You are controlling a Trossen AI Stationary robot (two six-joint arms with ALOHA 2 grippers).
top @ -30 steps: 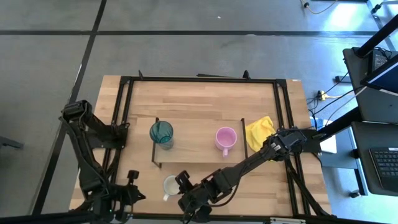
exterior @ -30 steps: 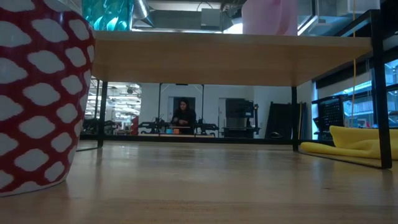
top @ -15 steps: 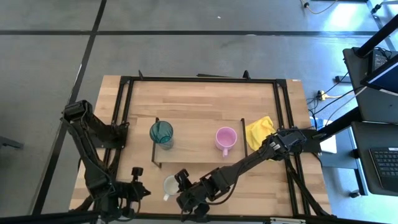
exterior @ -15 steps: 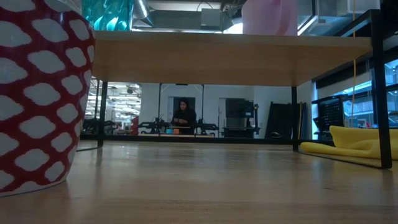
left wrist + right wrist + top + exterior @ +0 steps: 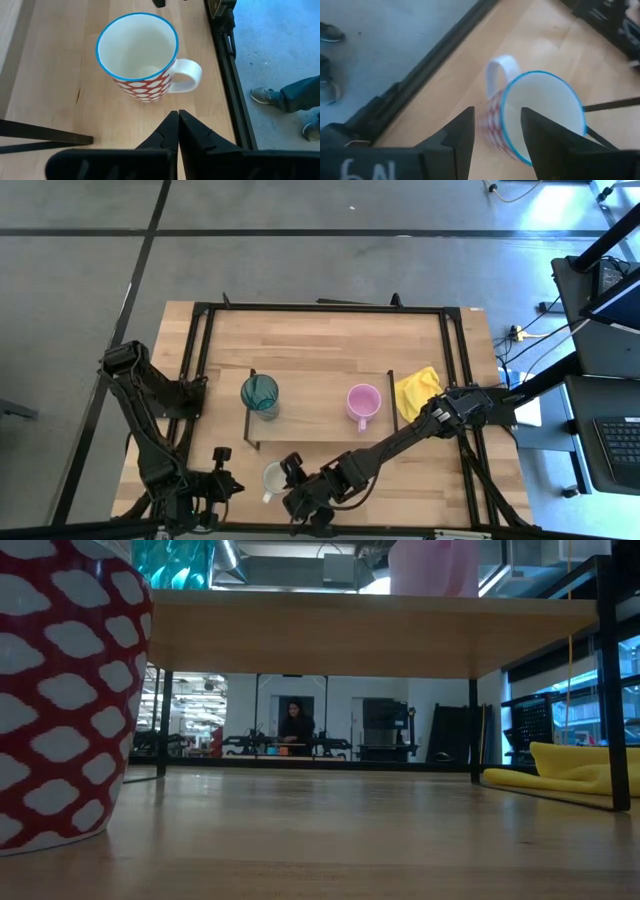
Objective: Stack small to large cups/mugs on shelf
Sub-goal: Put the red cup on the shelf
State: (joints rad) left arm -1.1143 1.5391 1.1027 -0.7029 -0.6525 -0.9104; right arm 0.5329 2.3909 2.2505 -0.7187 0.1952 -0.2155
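Shelf (image 5: 315, 408): low wooden board mid-table, carrying the teal tumbler (image 5: 260, 394) at its left end and the pink mug (image 5: 362, 402) toward its right.
Mug in play: the red-and-white patterned mug (image 5: 274, 477), blue-rimmed and white inside, stands upright on the tabletop at the near edge, in front of the shelf and not yet on it.
Right gripper (image 5: 492, 131): fingers parted, astride the mug's rim, one finger outside by the handle, the other over the mouth; not yet clamped.
Left gripper (image 5: 178, 118): fingers pressed together, empty, just beside the mug on its handle side.
Change: over the last second the left gripper has crept nearer the mug, while the right barely shifts.
Meaning: likely a grasp is imminent; the last cup awaits its lift.
Bystander: a yellow cloth (image 5: 417, 391) lies right of the shelf.
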